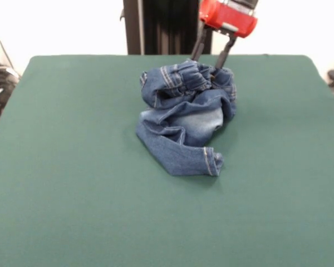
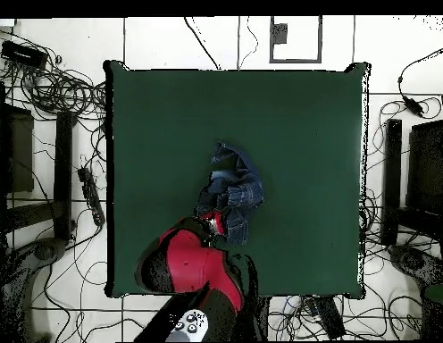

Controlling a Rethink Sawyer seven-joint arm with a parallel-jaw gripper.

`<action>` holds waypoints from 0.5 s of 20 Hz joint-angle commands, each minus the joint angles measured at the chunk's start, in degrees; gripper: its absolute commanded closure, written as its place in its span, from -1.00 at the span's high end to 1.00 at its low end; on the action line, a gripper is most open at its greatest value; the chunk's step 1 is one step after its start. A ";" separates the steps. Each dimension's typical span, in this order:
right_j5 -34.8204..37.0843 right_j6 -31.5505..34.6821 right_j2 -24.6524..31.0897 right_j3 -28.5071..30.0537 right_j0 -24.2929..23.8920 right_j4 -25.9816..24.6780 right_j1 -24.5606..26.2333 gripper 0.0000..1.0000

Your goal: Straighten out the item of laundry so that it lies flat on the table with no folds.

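Observation:
The dark blue jeans lie crumpled in a heap on the green table, a little behind its middle. The elastic waistband is bunched at the top and one leg with a tan-stitched hem sticks out toward the front. My gripper comes down from its red head at the far side of the heap. Its two dark fingers stand apart, with their tips at the waistband. In the overhead view the jeans lie just above the red arm, which covers the gripper.
Green table cloth spreads wide on all sides of the heap. Cables and dark equipment lie on the floor around the table. The black pedestal stands behind the table's far edge.

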 commanded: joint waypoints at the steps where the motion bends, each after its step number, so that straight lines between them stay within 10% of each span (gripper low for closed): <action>1: -3.68 15.95 -1.16 -0.24 3.51 5.64 5.04 1.00; 10: -3.35 13.00 -3.09 -0.73 3.14 5.93 5.00 1.00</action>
